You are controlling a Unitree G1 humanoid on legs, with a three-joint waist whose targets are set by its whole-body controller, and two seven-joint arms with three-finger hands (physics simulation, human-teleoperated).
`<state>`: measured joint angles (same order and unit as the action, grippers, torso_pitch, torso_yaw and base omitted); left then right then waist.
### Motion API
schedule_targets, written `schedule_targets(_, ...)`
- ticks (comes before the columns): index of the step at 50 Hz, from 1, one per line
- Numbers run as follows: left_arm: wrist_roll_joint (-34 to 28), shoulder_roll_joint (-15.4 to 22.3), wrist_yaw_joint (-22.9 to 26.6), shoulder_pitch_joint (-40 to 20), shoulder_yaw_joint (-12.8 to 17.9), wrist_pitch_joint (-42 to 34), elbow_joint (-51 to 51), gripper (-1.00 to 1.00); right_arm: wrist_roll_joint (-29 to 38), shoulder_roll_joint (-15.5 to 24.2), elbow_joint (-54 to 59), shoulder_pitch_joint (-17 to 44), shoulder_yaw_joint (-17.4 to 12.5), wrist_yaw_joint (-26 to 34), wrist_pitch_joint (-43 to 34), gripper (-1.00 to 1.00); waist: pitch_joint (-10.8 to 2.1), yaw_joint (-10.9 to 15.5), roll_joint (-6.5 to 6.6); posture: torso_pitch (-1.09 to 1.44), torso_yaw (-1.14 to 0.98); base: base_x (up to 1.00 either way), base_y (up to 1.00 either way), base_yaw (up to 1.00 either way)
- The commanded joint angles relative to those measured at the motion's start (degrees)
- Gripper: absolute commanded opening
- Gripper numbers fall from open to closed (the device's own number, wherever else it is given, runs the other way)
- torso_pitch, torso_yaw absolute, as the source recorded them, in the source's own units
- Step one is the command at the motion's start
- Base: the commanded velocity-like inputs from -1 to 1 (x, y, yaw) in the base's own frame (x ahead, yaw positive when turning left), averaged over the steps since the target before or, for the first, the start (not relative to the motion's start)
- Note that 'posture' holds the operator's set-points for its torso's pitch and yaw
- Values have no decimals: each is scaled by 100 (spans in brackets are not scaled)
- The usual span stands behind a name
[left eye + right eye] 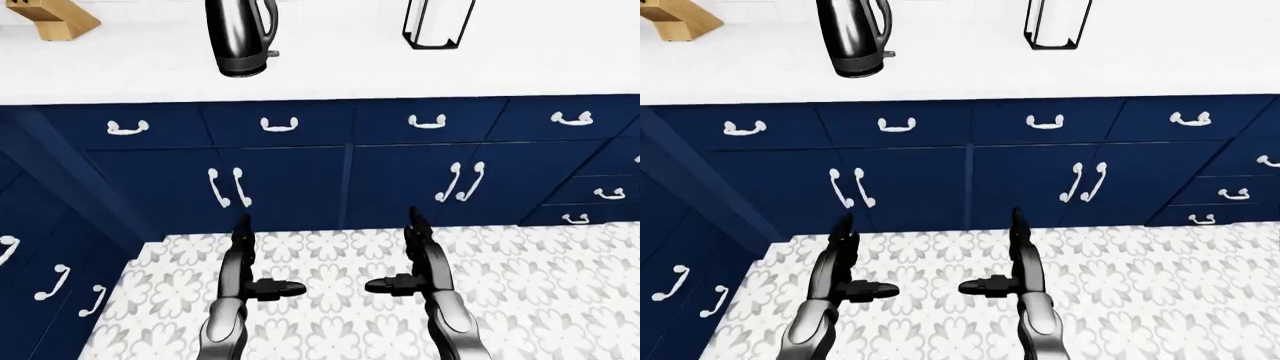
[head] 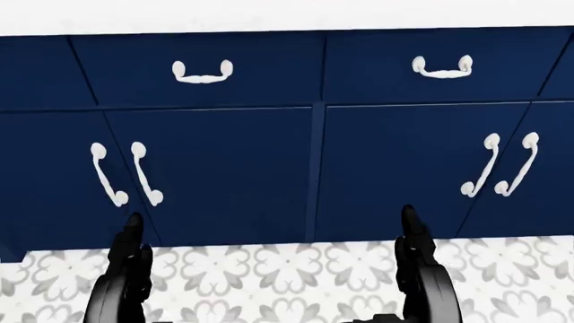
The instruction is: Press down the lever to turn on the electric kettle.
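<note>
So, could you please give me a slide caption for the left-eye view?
Both robot hands, left and right, hang open over patterned floor, far below the countertop kettle.

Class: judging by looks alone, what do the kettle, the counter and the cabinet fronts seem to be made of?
Kettle: probably polished metal, dark and shiny with bright reflected streaks.
Counter: white, matte, faintly speckled, perhaps stone or laminate.
Cabinet fronts: smooth navy panels, likely painted wood; the render leaves it open.

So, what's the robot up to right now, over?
Left hand and right hand open, empty, low over floor. Electric kettle on counter, untouched. Nothing in the way.
</note>
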<state>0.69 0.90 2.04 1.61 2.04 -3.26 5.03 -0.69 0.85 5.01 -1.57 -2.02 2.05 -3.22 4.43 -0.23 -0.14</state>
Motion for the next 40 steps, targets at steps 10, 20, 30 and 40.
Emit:
schedule_targets(10,108,28,30,-26,64,93,-939,100,74,-2,-1015,-2,39,-17,386,100,-429,46,-27,0,0,0,0,0)
schedule_targets(20,5,6,-30,242,19,-830,-2471,100,437,-35,-2042,-200,135,-227,113,100,-484,43,-16,0,0,0,0,0)
schedule_targets(30,-48,19,26,232,126,-1131,-3084,100,347,-56,-2784,-222,157,-143,-38,100,-502,38,-2,0,0,0,0,0)
schedule_targets(40,-132,58,68,49,234,-2110,-4347,100,432,-77,-3644,-63,287,-151,-767,100,-456,35,2,0,0,0,0,0)
